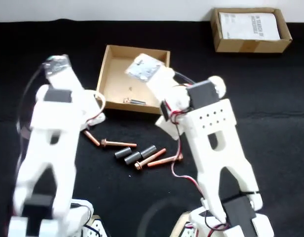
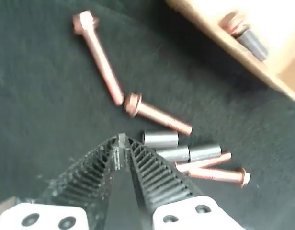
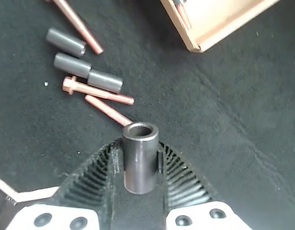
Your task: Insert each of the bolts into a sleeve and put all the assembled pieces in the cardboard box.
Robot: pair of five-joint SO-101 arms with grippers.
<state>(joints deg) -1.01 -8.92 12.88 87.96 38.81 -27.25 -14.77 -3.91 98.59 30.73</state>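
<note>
My right gripper [image 3: 139, 148] is shut on a dark grey sleeve [image 3: 140, 165], held upright with its bore facing the camera, above the black mat. Three more sleeves [image 3: 71, 64] lie on the mat in front of it among several copper bolts [image 3: 97, 93]. My left gripper [image 2: 121, 141] is shut with nothing in it, its tips just short of a sleeve [image 2: 160, 139] and a bolt [image 2: 157, 115]. The open cardboard box [image 1: 108, 69] sits behind the pile and holds one bolt-and-sleeve piece [image 1: 134, 101]. The loose bolts [image 1: 118, 144] and sleeves [image 1: 133, 157] lie between the two arms.
A second cardboard box [image 1: 250, 45] with a printed sheet in it stands at the back right. A black mat [image 1: 270, 123] covers the table, with free room to the right of the right arm [image 1: 211, 128]. The left arm [image 1: 53, 123] stands left of the pile.
</note>
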